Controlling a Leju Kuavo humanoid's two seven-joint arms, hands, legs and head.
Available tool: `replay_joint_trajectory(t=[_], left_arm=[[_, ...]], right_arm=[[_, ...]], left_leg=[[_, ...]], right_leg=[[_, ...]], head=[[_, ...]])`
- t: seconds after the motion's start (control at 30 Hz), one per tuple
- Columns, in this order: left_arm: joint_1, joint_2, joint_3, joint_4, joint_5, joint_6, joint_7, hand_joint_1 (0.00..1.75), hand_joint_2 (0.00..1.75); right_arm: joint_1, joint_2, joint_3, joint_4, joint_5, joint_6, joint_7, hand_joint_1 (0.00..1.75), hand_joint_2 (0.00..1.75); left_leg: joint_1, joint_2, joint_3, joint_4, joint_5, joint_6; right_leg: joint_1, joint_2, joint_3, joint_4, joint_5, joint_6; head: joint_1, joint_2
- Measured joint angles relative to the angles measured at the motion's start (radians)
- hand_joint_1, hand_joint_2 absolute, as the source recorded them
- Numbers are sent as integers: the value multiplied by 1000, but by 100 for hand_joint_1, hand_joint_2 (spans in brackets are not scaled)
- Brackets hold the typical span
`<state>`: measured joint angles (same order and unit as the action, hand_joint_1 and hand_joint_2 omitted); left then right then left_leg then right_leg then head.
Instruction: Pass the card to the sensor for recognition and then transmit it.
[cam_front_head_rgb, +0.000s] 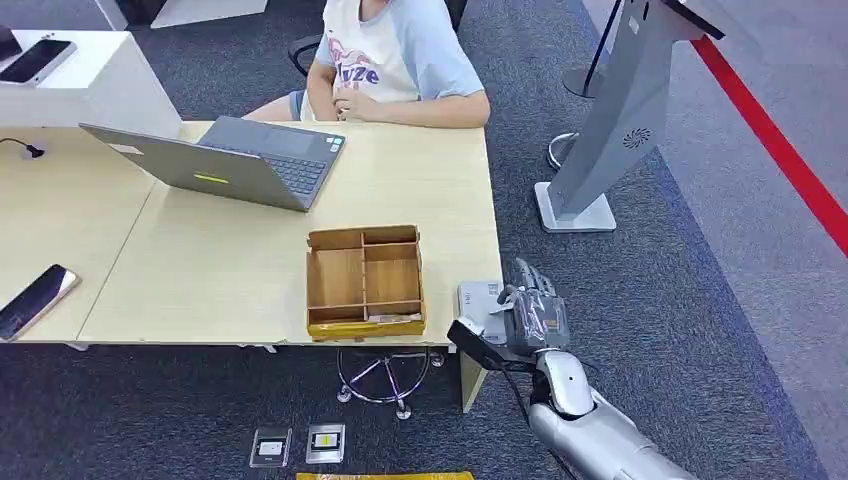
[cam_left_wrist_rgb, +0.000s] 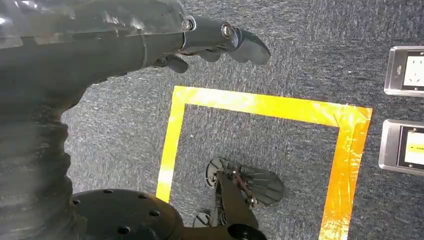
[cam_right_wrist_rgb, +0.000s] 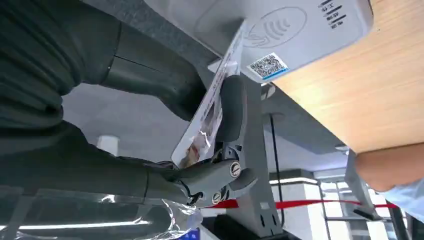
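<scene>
From the head view, the right hand (cam_front_head_rgb: 532, 312) is hovering at the near right corner of the pale wooden bench (cam_front_head_rgb: 220, 270), directly over the white sensor (cam_front_head_rgb: 478, 298) lying at that corner. The silver arm is coming up from the lower right. A partitioned wooden tray (cam_front_head_rgb: 364, 280) is sitting just left of the sensor at the bench's front edge, and an open grey laptop (cam_front_head_rgb: 235, 160) is standing farther back. A dark phone (cam_front_head_rgb: 35, 298) is lying near the left front edge. A person (cam_front_head_rgb: 395, 60) is sitting at the far side of the bench with hands together. A grey kiosk stand (cam_front_head_rgb: 610, 120) is rising from the carpet to the right, beside a red floor stripe.

In the left wrist view, the left hand (cam_left_wrist_rgb: 210, 42) is hanging over dark carpet, its fingers (cam_left_wrist_rgb: 247, 46) lying loosely apart and gripping nothing. A square of yellow tape (cam_left_wrist_rgb: 260, 105) is marking the floor below, and two metal floor boxes (cam_left_wrist_rgb: 402, 147) are sitting at the side.

In the right wrist view, the right hand's fingers (cam_right_wrist_rgb: 232, 107) are pinching the card (cam_right_wrist_rgb: 210, 110) against the thick thumb. The card is standing edge-on, its far end touching or just meeting the sensor's (cam_right_wrist_rgb: 280, 30) face, near its wave symbol and small QR label. The bench's wooden top is lying beside the sensor.
</scene>
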<state>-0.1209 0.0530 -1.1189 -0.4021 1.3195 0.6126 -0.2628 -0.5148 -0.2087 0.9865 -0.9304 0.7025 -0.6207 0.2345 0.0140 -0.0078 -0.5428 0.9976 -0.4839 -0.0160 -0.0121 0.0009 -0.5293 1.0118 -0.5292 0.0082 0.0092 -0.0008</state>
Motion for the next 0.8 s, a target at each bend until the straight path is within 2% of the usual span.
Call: replay_joint_trajectory(t=[0.33, 0.5, 0.6, 0.7, 0.8], left_arm=[[-5, -1, 0, 0, -11, -3, 0, 0, 175], [-18, -2, -1, 0, -29, -9, 0, 0, 175], [-27, -2, -3, -4, -44, -16, 8, 0, 175], [-31, -4, -4, -6, -56, -26, 23, 0, 175], [-38, -5, -4, -14, -61, -30, 30, 0, 175]], right_arm=[[-58, -1, 2, -100, 134, 17, 16, 175, 175], [-147, 12, 14, -171, 193, 43, 13, 175, 175], [-211, 31, 27, -213, 205, 99, 4, 175, 175], [-268, 64, 64, -219, 190, 200, -38, 175, 175], [-312, 103, 101, -212, 161, 251, -68, 175, 175]], left_leg=[[0, 0, -1, 0, 0, 0], [0, 2, -1, 0, 1, -1], [0, 0, -1, 0, 2, 0], [0, 0, -2, 0, 2, 0], [0, 0, -2, 0, 2, 0]], right_leg=[[0, 0, 0, 0, 1, 0], [0, 1, -2, 0, 2, -1], [0, 0, -1, 0, 2, -1], [0, 0, -2, 1, 2, -1], [0, 0, -2, 1, 1, -1]], head=[[0, 0], [0, 0], [0, 0], [0, 0], [0, 0]])
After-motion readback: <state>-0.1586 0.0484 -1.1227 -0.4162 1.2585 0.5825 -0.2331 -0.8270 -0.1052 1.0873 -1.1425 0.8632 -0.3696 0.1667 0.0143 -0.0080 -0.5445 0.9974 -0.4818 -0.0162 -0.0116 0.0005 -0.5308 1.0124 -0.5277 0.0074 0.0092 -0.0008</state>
